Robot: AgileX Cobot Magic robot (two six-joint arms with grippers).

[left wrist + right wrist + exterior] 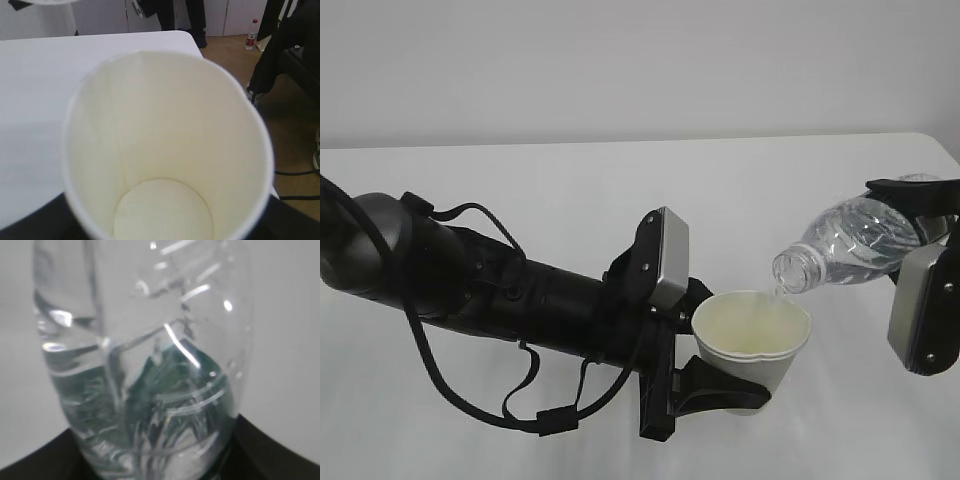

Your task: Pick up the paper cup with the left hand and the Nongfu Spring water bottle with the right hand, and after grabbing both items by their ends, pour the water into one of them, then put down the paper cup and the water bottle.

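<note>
Above the white worktop [570, 180], the left hand [705, 385] holds the paper cup [750, 345] upright by its lower end, its black jaws clamped around the base, and the left wrist view looks straight down into the pale cream inside of the cup. The right hand [925, 235] has its jaws clamped on the rear end of the Nongfu Spring water bottle [850, 245], which lies tipped nearly level with its open threaded neck just above the cup's far rim. The water [150, 405] shows through the clear ribbed wall, and a thin stream seems to run from the neck into the cup.
</note>
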